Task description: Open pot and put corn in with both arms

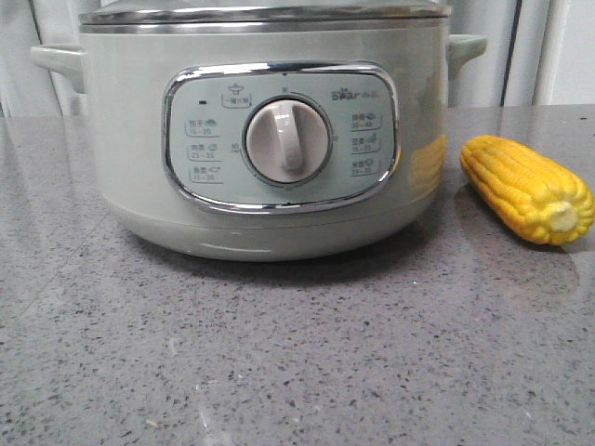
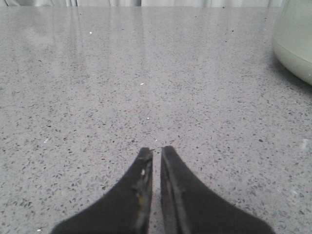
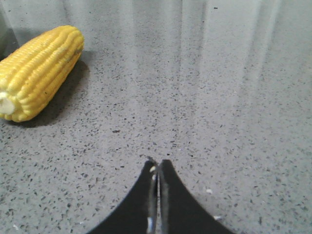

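Pot (image 1: 270, 139) panel reads "Bear"; left claw (image 2: 156, 150) and right claw (image 3: 158, 163) pressed together, empty.

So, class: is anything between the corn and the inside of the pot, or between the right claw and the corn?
Yes. The lid sits closed on the pot, blocking the corn from going in. Between the right claw and the corn there is only bare countertop; nothing visible is in the way.

The pot (image 1: 270, 139) stands on the speckled grey table (image 1: 279, 353), lid on; the corn (image 1: 526, 189) lies just beside it, pale core end forward.
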Tool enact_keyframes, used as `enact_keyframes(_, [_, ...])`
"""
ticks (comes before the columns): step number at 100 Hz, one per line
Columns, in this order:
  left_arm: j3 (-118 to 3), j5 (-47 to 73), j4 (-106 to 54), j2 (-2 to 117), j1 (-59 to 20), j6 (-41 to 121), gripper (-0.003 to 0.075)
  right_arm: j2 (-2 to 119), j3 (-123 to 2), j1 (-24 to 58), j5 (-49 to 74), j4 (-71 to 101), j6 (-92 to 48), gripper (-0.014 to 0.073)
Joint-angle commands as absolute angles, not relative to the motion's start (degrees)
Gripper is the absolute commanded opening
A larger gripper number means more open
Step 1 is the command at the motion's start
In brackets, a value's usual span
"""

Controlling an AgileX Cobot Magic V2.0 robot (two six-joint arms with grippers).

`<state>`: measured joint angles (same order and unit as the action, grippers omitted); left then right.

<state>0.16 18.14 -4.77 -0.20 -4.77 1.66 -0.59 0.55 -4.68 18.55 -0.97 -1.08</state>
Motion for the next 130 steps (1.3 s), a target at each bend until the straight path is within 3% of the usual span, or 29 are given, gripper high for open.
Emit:
enact_keyframes(1, [1.35,14.88,-5.08,-1.97,-5.26,1.22,-0.0020,-1.91,1.62,-4.89,17.44,-0.73,-1.58,-0.0064])
enact_keyframes(88, [1.35,14.57,-3.37,-1.97,-5.26,1.22,-0.0020,-1.91,1.62,-4.89,17.31,-1.91,-1.58,-0.0064])
enact_keyframes(130, [1.35,8.84,-3.37,-1.97,-5.26,1.22,-0.0020,-1.91,1.62,-4.89,13.50,-4.19,-1.48,-0.0064])
